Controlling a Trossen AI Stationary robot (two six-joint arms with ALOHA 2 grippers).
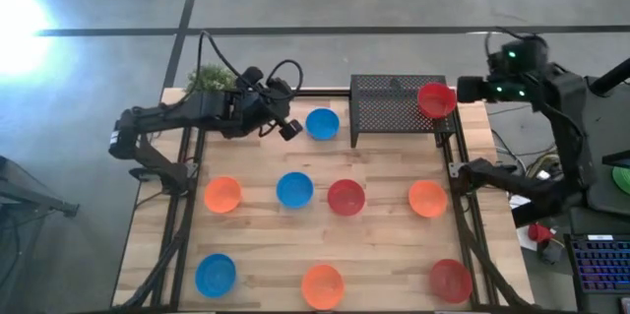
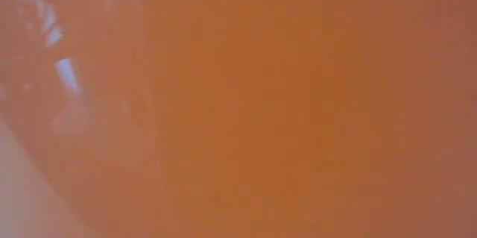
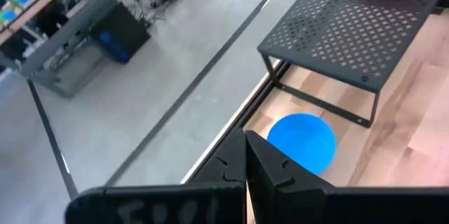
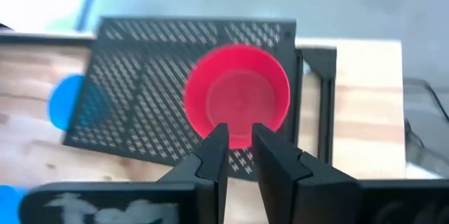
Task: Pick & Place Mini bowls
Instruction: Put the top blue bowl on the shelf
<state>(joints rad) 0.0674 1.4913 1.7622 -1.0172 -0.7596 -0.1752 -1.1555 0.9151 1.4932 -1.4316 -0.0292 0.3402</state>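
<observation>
— Where's the red bowl (image 1: 436, 99) the arm is working on?

— Up on the right end of the black mesh rack (image 1: 394, 105). The right gripper (image 4: 238, 140) is just to the right of it, not holding it; the bowl rests on the rack's top.

— And the other arm?

— The left gripper (image 3: 245, 155) sits left of the rack with its fingers pressed together, nothing between them. A blue bowl (image 1: 322, 123) lies on the counter (image 1: 384, 240) between that gripper and the rack, just beside the rack's left leg.

— The rest of the bowls?

— All spread over the counter in front of the rack. Nearest row: an orange bowl (image 1: 222, 194) far left, a second blue bowl (image 1: 294, 189), a second red bowl (image 1: 346, 197) below the rack's left end, and a second orange bowl (image 1: 427, 198) below its right end. Farther from the rack, along the front edge: a third blue bowl (image 1: 215, 275), a third orange bowl (image 1: 322, 285), and a third red bowl (image 1: 450, 281).

— Anything else?

— A small green plant (image 1: 209, 80) at the back corner, well left of the rack. The table-level camera sees only a blur of orange.
</observation>
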